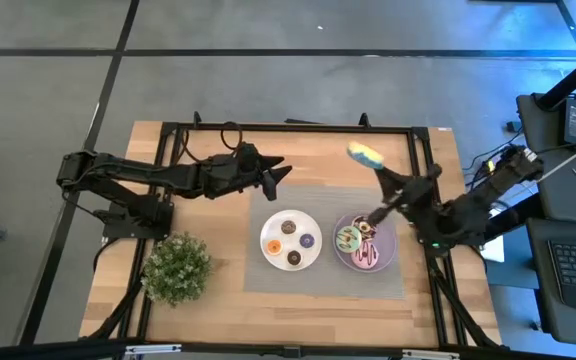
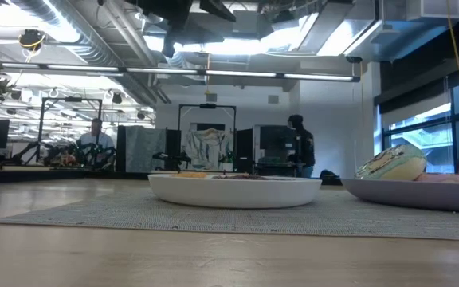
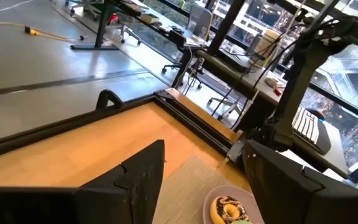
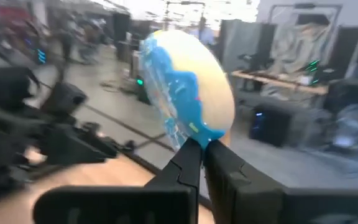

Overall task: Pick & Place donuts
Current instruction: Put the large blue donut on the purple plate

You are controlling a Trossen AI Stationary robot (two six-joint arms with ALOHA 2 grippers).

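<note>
Clamped between the right gripper's (image 4: 202, 149) narrow fingers, the blue-iced donut (image 4: 188, 87) is held by its lower rim, high above the table; in the high view this gripper (image 1: 376, 168) is seen over bare wood, beyond the grey mat (image 1: 258, 275). Below it and nearer its arm's base, the purple plate (image 1: 390, 252) is seen with the green donut (image 1: 347, 238), the pink donut (image 1: 365, 258) and a brown sprinkled donut (image 1: 366, 229). Beside that plate, farther from the right gripper, four tiny donuts are carried on the white plate (image 1: 270, 232); their shapes are hard to make out. From table height a pale donut and a pink donut's top show above the purple rim. The left gripper (image 1: 278, 174) is held spread and empty above the mat's far edge, well apart from both plates. Open wood is left between the grippers. A potted plant (image 1: 177, 267) occupies the near left corner.
</note>
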